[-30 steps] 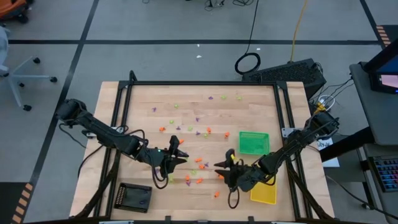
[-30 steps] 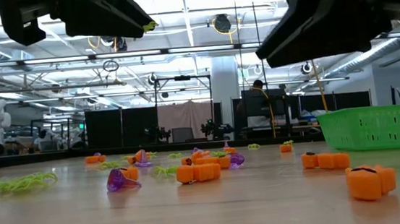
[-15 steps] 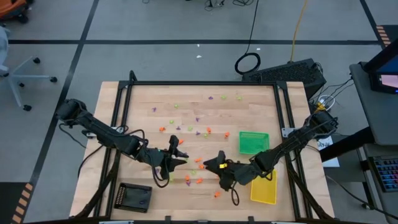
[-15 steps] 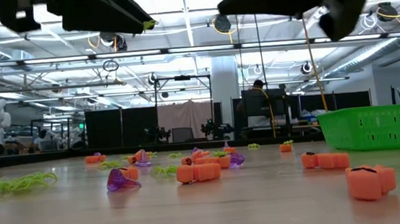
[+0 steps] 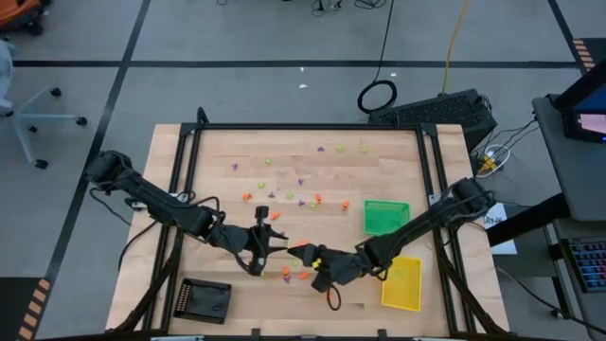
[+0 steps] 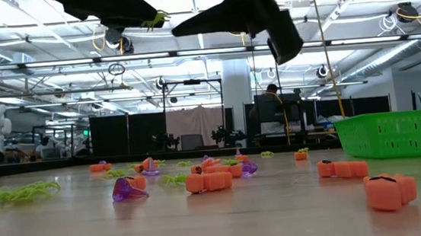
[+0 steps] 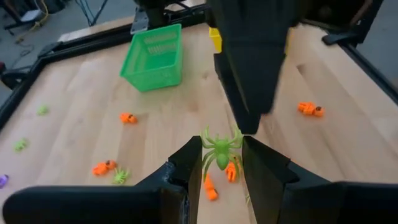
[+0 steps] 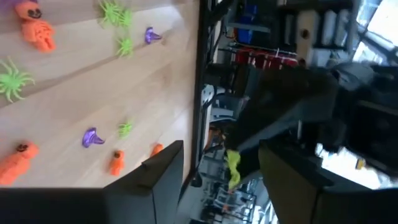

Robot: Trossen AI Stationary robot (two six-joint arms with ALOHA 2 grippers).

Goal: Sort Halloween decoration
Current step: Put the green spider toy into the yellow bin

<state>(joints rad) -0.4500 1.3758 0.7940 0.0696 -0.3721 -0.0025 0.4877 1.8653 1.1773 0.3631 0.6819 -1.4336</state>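
A lime-green spider (image 7: 219, 149), one of the Halloween decoration trinkets, is held above the table's middle by my left gripper (image 5: 276, 239), which is shut on it. My right gripper (image 5: 307, 253) stands open just to the spider's right, rolled onto its side; its dark finger (image 7: 249, 81) ends right behind the spider. In the right wrist view the spider (image 8: 232, 163) shows ahead of the open fingers. Other orange, purple and green trinkets (image 5: 301, 201) lie loose on the wood. My left gripper pinches the spider's body (image 7: 221, 160) between its two fingertips. The fingers come slanting down from the table's left. The spider is lifted clear of the table, its legs spread out past the fingertips.
A green basket (image 5: 386, 216) stands right of centre, with a yellow tray (image 5: 401, 282) nearer the front edge. A black tray (image 5: 205, 299) sits at the front left. Orange trinkets (image 5: 303, 276) lie under both grippers. A black frame (image 5: 312, 127) borders the tabletop.
My right gripper has gone toward the table's left, up to my left gripper, and has rolled about its own axis. My left gripper has stayed where it was but has rolled its wrist, turning the spider with it.
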